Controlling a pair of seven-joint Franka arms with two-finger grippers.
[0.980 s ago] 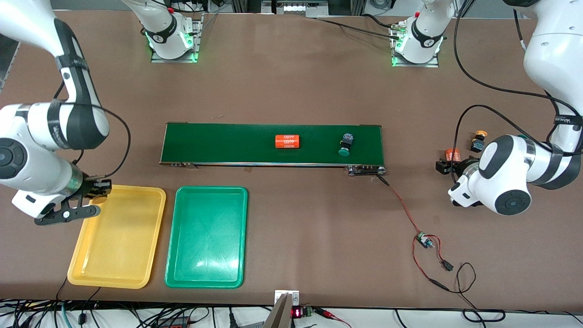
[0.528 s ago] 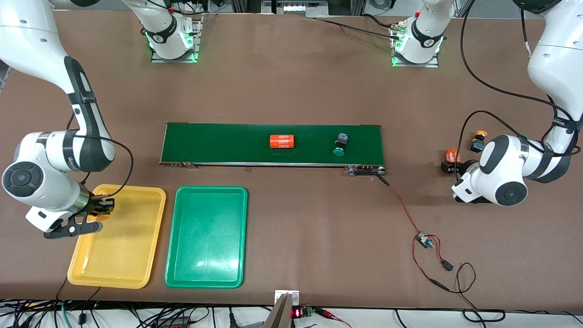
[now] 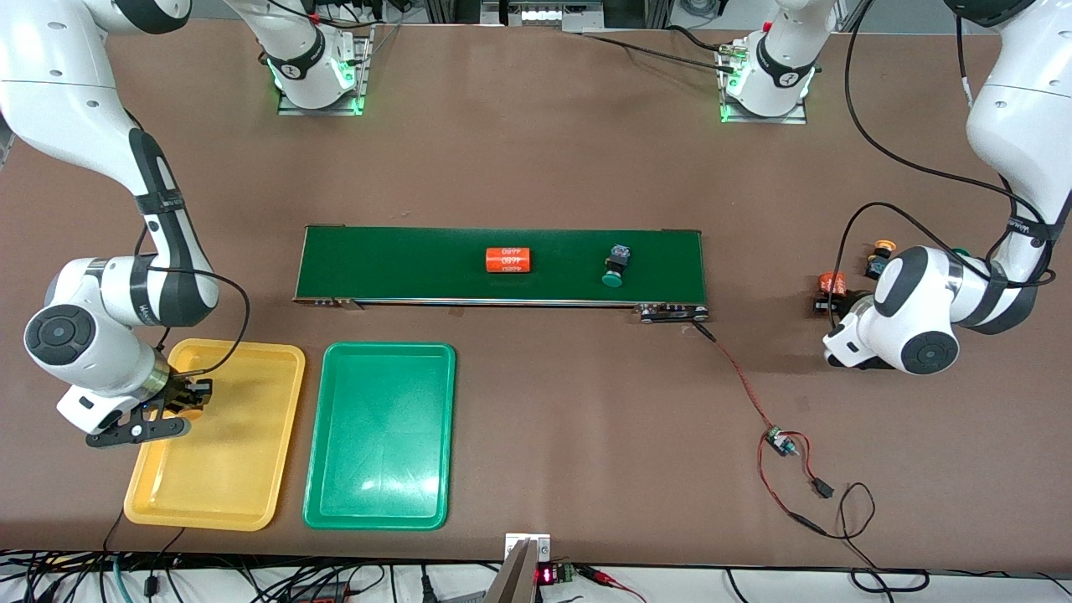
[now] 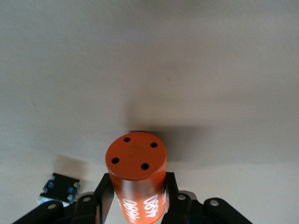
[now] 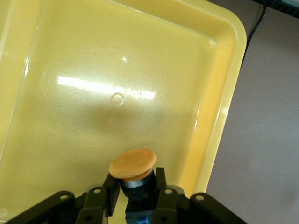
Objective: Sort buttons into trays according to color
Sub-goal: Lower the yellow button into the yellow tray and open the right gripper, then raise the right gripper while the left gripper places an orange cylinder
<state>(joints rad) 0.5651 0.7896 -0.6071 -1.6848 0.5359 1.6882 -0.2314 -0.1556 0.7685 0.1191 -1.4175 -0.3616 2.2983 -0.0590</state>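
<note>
1. The tabletop point(image 3: 536, 151) carries a dark-green belt point(image 3: 402, 264) with an orange cylinder point(image 3: 509, 260) and a green button point(image 3: 615, 270) lying on it.
2. The yellow tray point(image 3: 243, 477) and green tray point(image 3: 381, 469) sit side by side, nearer the front camera than the belt.
3. The right gripper point(image 5: 135, 191) hangs over the yellow tray, jaws clamped on a yellow button point(image 5: 132, 164).
4. The left gripper point(image 4: 138, 205), at the left arm's end of the tabletop, has its jaws clamped on another orange cylinder point(image 4: 136, 163); a second yellow button point(image 3: 879, 256) rests on the tabletop nearby.
</note>
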